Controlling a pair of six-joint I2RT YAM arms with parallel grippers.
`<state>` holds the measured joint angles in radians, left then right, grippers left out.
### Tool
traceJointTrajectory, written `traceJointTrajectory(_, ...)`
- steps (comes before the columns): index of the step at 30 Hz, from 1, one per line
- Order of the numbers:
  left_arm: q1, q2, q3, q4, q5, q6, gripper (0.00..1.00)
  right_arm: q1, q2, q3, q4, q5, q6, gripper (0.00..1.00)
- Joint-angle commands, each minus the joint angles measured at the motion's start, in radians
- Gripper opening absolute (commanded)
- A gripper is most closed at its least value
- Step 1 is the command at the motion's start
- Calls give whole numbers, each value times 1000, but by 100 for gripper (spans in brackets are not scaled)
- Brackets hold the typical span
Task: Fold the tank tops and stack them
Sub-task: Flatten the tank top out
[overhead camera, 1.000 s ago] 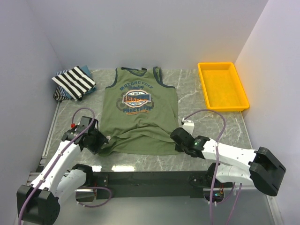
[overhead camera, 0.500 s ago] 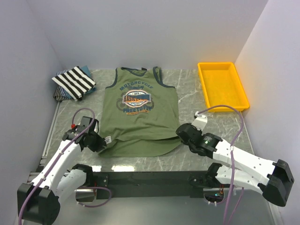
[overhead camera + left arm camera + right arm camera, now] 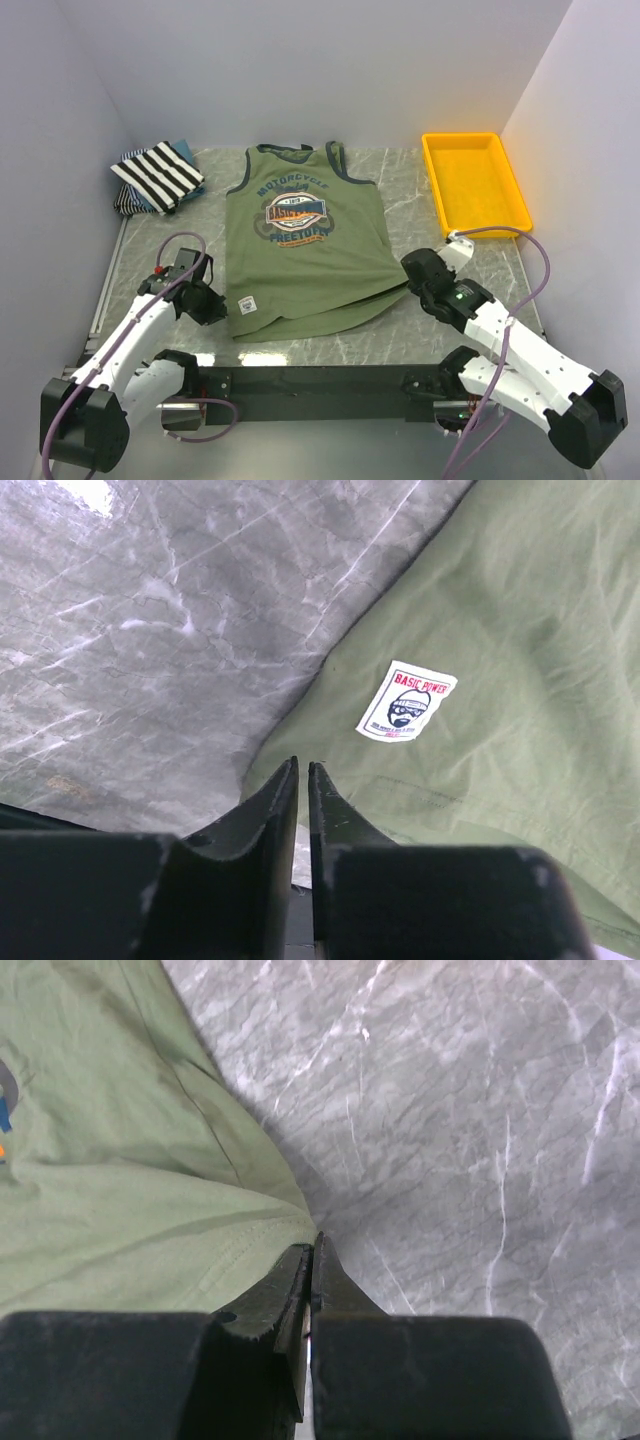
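Overhead, a grey marbled table (image 3: 400, 200) fills the view, w/ pale walls on three sides. An olive-green tank top (image 3: 300, 250) lies face up mid-table, neck toward the far wall. It has navy trim at neck & armholes and a round chest print in orange, blue & white. Its near hem is wavy, not flat, and the R corner is drawn out to a point toward the right arm (image 3: 520, 350). Both arms are white w/ black joints and reach in from the near edge. The left arm (image 3: 130, 340) is at the hem's L corner, the right at its R corner.

A yellow tray (image 3: 475, 185) sits far R, well apart from the shirt. At far L, a black-and-white striped tank top (image 3: 160, 172) lies folded on a bluish tank top (image 3: 188, 152), whose edge peeks out.

Right gripper (image 3: 412, 272): the wrist view shows its fingers (image 3: 285, 1290) pressed together, pinching the hem's corner.

Left gripper (image 3: 212, 305): fingers (image 3: 270, 800) are nearly together, w/ only a thin slit btwn them, tips at the hem's edge. Can't tell if cloth is caught.

A small white label (image 3: 405, 700) w/ red lettering & a face sits on the cloth just beside the left gripper.
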<state>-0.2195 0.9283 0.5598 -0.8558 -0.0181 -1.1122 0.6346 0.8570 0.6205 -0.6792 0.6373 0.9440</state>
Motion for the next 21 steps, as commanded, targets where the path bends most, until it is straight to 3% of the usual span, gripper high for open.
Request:
traceJointTrajectory(1,-3,3,-4,15,-3,8,16,-30,-12,-8,50,4,-34,0)
traceJointTrajectory(14,-93,109,22,-37,21,20,45,-98,27,-10,148,-45,-99,0)
traceJointTrajectory(21,-147,150,35,-69,21,-14,39,-105,40,-18,173,-56,-105,0)
